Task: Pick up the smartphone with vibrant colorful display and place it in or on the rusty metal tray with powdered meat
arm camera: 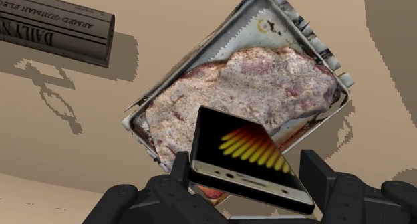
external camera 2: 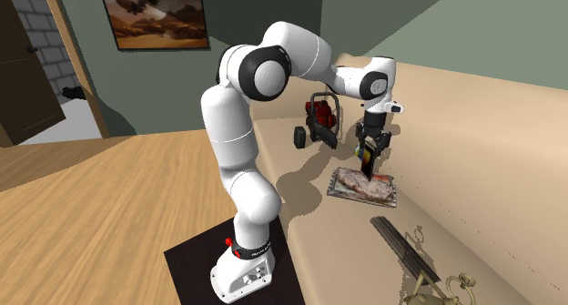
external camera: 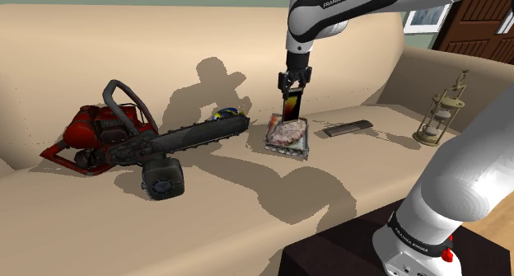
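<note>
My gripper (external camera: 293, 91) hangs over the beige couch seat, shut on a smartphone (external camera: 291, 108) whose dark screen shows orange and yellow streaks. The phone hangs upright just above the rusty metal tray (external camera: 288, 153), which holds a slab of powdered meat. In the wrist view the phone (arm camera: 244, 152) sits tilted between my gripper's (arm camera: 248, 176) two fingers, with the tray (arm camera: 260, 29) and its meat directly beyond. The second exterior view shows the gripper (external camera 2: 369, 147), the phone (external camera 2: 367, 159) and the tray (external camera 2: 339, 187) beneath it.
A red chainsaw (external camera: 123, 138) lies on the shoulder view's left, its bar reaching toward the tray. A folded newspaper (external camera: 346, 128) lies on the tray's other side, then a brass hourglass (external camera: 441, 109). A small blue and yellow object (external camera: 224, 114) sits behind the bar.
</note>
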